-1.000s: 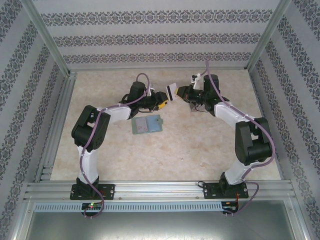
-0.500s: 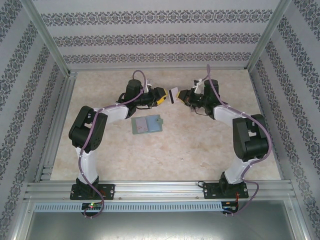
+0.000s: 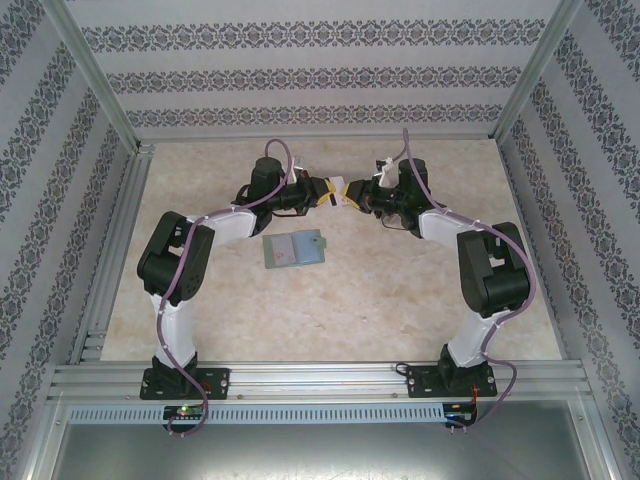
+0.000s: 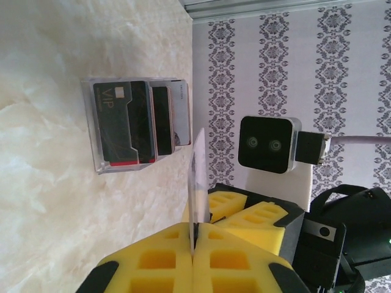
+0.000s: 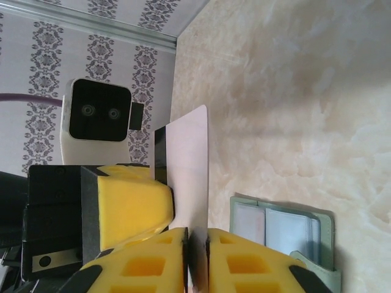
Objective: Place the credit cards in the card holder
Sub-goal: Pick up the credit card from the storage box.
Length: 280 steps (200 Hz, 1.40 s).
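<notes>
One pale credit card [image 5: 188, 165] stands between both grippers, above the table at the back middle. My left gripper [image 4: 195, 229] is shut on its edge, and the card [image 4: 197, 177] shows edge-on there. My right gripper [image 5: 197, 232] faces it, jaws a little apart, with the card's other end in the gap. In the top view the left gripper [image 3: 328, 192] and right gripper [image 3: 356, 194] meet tip to tip. The card holder [image 3: 296, 250], a sage-green wallet, lies open on the table below them, also seen as the card holder [image 5: 282, 231]. More credit cards [image 4: 131, 125] stand in a clear rack.
The clear rack [image 4: 91, 131] stands on the marble table near the patterned back wall [image 4: 287, 55]. An aluminium frame rail [image 3: 110, 260] runs along the table's left side. Bare tabletop [image 3: 340, 310] lies in front of the wallet.
The two grippers have come together at the back middle. The left gripper has shut on the card that the right one brought. The right jaws have loosened slightly.
</notes>
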Tool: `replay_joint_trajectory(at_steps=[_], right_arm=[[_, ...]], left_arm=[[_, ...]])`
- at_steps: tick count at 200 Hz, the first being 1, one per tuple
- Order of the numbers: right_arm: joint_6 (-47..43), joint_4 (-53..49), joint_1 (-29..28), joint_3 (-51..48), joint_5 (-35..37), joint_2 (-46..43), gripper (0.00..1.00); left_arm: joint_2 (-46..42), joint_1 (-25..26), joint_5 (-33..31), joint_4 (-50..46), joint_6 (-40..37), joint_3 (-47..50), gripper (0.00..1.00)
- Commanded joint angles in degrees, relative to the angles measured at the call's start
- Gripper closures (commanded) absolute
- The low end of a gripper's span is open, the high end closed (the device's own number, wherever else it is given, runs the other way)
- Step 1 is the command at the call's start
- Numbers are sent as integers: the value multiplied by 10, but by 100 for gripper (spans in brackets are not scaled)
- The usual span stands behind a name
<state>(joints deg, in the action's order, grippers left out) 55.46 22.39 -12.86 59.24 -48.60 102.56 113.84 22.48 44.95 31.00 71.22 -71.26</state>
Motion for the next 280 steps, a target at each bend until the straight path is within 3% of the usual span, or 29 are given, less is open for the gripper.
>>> replay_joint_trajectory(at_steps=[1, 45, 81, 149, 280], right_arm=[[-19, -3, 6, 13, -16, 0, 74], [-51, -77, 77, 48, -89, 15, 66], [-93, -146, 79, 87, -154, 46, 66], [-87, -133, 38, 97, -170, 58, 65], [-53, -101, 34, 101, -160, 45, 63]], left_arm=[[-9, -11, 10, 4, -16, -16, 100], [-10, -23, 73, -83, -74, -46, 100], [-5, -26, 116, -115, -105, -65, 100], [9, -25, 136, -104, -102, -84, 100], [6, -37, 130, -62, -77, -50, 100]])
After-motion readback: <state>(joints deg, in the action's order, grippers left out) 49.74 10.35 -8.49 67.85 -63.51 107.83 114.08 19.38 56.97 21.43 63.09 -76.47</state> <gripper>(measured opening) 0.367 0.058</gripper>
